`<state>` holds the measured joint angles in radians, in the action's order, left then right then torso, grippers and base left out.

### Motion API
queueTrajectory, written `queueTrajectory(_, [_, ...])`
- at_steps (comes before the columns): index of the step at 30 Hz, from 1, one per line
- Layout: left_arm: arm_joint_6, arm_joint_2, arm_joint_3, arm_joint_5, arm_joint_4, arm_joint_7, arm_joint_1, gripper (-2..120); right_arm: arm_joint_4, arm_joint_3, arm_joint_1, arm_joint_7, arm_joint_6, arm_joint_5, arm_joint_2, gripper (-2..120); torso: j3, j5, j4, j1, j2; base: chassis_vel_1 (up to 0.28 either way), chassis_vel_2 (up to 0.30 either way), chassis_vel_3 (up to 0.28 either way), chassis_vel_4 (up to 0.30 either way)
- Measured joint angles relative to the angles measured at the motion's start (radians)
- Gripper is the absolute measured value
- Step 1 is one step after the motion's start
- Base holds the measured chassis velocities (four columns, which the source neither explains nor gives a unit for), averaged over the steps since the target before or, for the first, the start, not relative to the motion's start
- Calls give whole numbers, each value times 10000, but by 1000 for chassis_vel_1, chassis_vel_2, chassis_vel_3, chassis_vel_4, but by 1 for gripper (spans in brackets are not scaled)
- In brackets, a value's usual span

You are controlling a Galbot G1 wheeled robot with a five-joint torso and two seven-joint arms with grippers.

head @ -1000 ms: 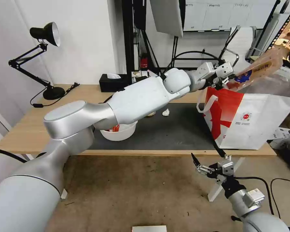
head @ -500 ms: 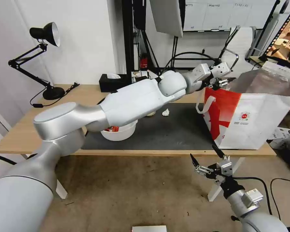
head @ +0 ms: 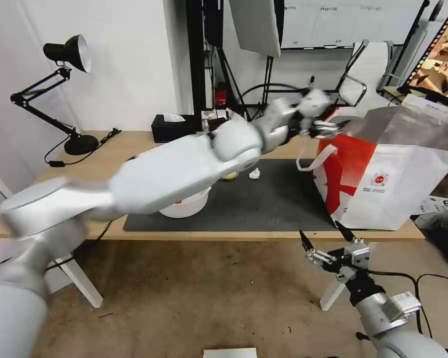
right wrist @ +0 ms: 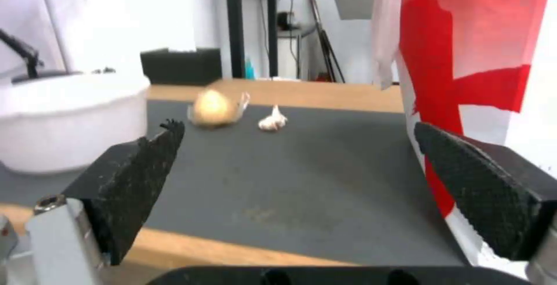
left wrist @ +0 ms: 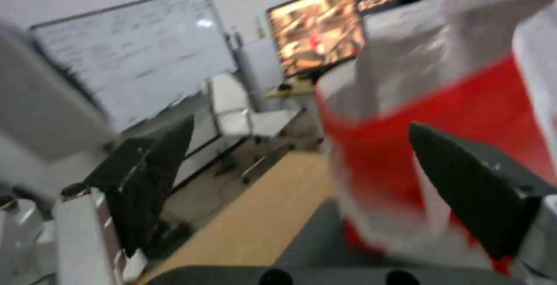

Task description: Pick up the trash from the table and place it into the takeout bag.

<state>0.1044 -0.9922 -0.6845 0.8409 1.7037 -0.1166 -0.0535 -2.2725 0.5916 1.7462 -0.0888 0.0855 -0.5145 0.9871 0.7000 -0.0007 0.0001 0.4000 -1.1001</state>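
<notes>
- Counting the trash on the table [head: 134,144]: three pieces lie on the dark grey mat [head: 264,209]; one white bowl [head: 186,205] with red pieces sits at the mat's left front, mostly under the left arm; one tied clear bag with a beige lump [right wrist: 213,108] lies farther back; one small crumpled white tissue [head: 255,173] lies just beside that bag, toward the takeout bag.
- One takeout bag [head: 383,184] stands upright at the right end of the table, red and white with a silver lining, its mouth open and one white loop handle [head: 311,158] hanging down its left side.
- One black tissue box [head: 170,128] sits at the back edge of the table; one black desk lamp [head: 67,97] stands at the far left.
- Two grippers: the left gripper [head: 323,130] is stretched across the table at the bag's upper left rim, its arm blurred with motion; its two black fingers [left wrist: 151,180] stand spread apart with nothing between them (the red wall of the bag shows beyond).
- The right gripper [head: 328,241] hangs low before the table's front edge, below the bag, pointing at the mat; its jaws are spread wide and empty.
</notes>
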Motion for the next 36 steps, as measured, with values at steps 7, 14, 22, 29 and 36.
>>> queueTrajectory(7, [-60,3378,4631,-1065,2898,517,5577,100,-493,76,80,-284,-19,-847,-275,100,-2,-2,-1,-2,-1,0,0,0,0])
queueTrajectory(14, [-544,3594,8219,-2316,4105,616,10263,100,-720,183,221,-374,-49,-1122,-314,100,-2,-1,2,-2,-1,0,0,0,0])
queueTrajectory(22, [-1200,1967,10567,-4168,4547,808,13997,100,-659,313,401,-352,2,-878,-148,100,-1,7,-1,-3,0,0,0,0,0])
queueTrajectory(29, [-2615,-491,11922,-6359,3851,1237,16597,100,379,285,721,240,930,141,342,100,-1,6,-1,-2,0,0,0,0,0])
queueTrajectory(36, [-2936,-973,12013,-6851,3467,1471,16882,100,1337,22,755,516,1295,707,711,100,0,8,-3,-1,0,0,0,0,0])
